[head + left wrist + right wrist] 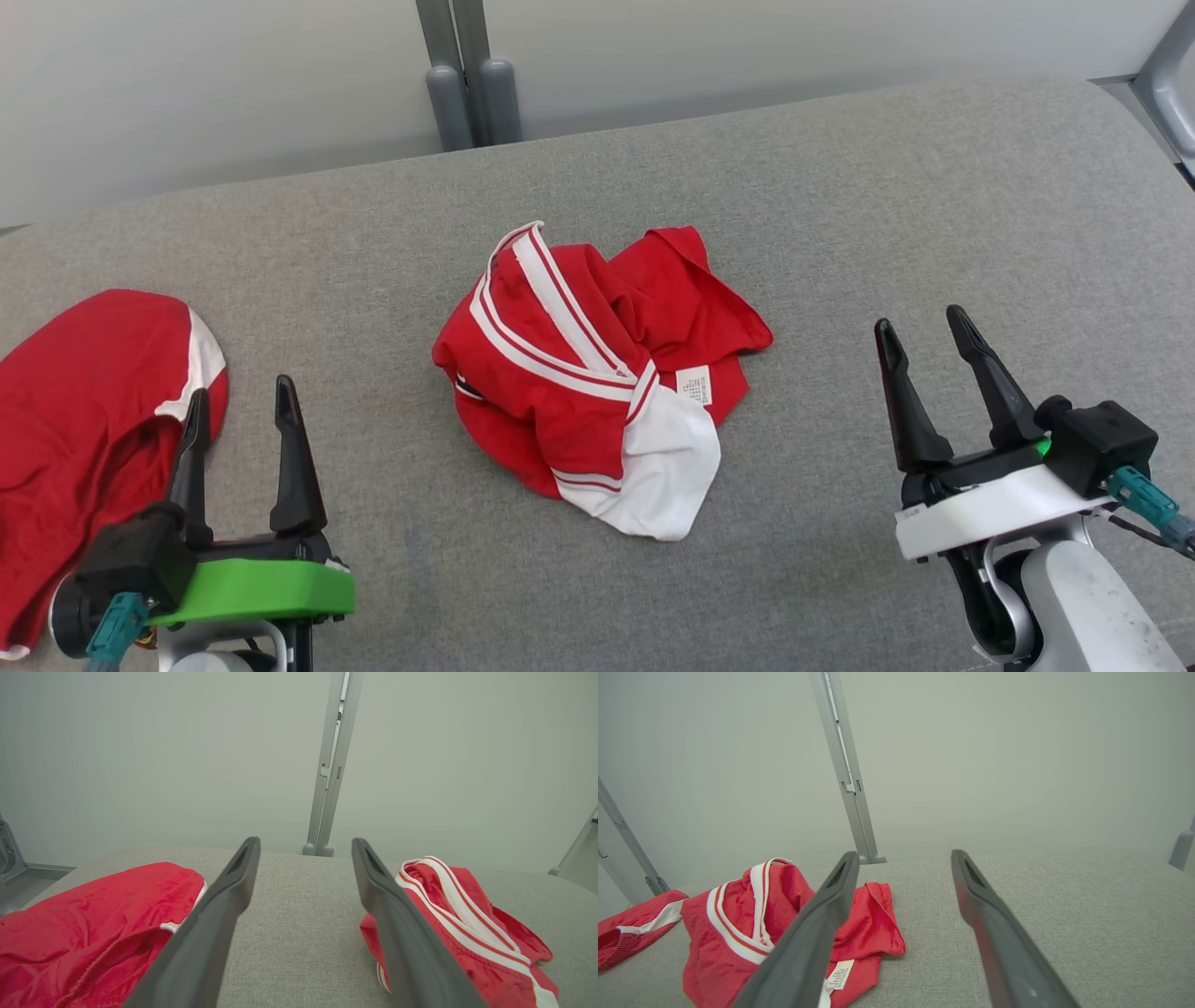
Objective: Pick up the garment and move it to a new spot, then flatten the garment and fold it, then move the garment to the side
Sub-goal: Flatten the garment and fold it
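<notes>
Red garment (597, 373): crumpled heap mid-way across the grey padded surface (840, 187), between both grippers, touching neither.
Left gripper (241, 390): fingers wide apart, empty, sitting over the edge of a second red piece (84, 420).
Right gripper (920, 320): spread and empty too, well right of the heap.
Risk: bunched layers, so a pinch could catch one fold and lift it twisted; left might snag the wrong piece.
Hard to tell: sleeves and hem tucked under; second piece cut off at the frame.
</notes>
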You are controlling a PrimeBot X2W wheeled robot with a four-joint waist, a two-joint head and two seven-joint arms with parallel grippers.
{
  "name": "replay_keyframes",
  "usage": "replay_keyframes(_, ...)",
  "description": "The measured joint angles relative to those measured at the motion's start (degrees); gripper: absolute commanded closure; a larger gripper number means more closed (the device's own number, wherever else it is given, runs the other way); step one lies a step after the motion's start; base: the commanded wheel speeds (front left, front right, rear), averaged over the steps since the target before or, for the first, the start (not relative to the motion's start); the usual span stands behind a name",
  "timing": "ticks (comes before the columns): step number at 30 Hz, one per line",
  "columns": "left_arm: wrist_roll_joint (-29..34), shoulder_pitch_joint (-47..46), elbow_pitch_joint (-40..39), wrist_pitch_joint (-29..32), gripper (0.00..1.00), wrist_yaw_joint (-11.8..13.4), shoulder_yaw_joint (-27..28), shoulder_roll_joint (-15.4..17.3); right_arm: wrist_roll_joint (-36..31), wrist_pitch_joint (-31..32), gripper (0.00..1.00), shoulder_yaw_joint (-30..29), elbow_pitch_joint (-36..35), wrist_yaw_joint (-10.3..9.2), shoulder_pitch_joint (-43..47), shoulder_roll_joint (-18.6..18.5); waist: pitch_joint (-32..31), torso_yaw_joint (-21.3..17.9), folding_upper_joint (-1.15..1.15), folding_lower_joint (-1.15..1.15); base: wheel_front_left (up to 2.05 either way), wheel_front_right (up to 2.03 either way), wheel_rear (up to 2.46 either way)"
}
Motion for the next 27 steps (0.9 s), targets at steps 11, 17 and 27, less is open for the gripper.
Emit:
replay_keyframes(11,0.13,-1.36,1.43,1.11,0.00,0.18,-0.86,0.45,0.10,0.00,0.00,0.62,0.53,0.00,-0.60,0.10,0.45,-0.27,0.00,0.00,0.00,0.00,0.00)
replay_keyframes(17,0.10,-3.46,4.39,3.82,0.00,-1.02,-4.38,-0.55,0.20,0.00,0.00,1.54,1.36,0.00,-1.63,0.51,0.63,-0.70,0.00,0.00,0.00,0.00,0.00)
replay_keyframes(27,-0.44,-7.20,6.36,21.62,0.00,-5.84,-16.19,-2.67,0.70,0.00,0.00,1.72,1.94,0.00,-2.54,0.71,1.07,-2.33,0.00,0.00,0.00,0.00,0.00)
